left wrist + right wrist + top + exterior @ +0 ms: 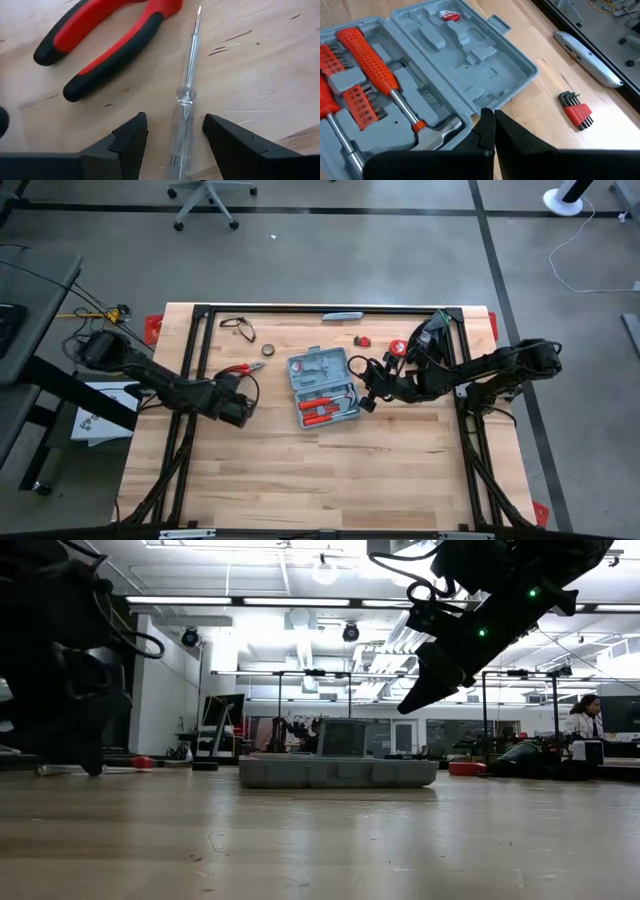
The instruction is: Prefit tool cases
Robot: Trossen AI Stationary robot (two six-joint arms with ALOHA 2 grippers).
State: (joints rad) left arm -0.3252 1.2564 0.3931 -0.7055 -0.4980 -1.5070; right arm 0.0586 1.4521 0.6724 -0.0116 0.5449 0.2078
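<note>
The blue-grey tool case (322,387) lies open and flat at the table's middle. An orange-handled hammer (375,70) and other orange tools sit in one half; the other half (465,50) holds a small red piece. My left gripper (175,120) is open, low over the table left of the case. Its fingers stand on either side of a clear-handled screwdriver (182,100) that lies flat on the wood, with a gap on both sides. Red-and-black pliers (100,40) lie just beyond. My right gripper (490,116) is shut and hangs above the case's right rim (405,705).
A red hex-key set (576,110) and a slim grey bar (587,57) lie on the far side of the table, right of the case. A pair of dark-framed glasses and a small round piece (267,350) lie at the far left. Bare wood fills the near half (330,480).
</note>
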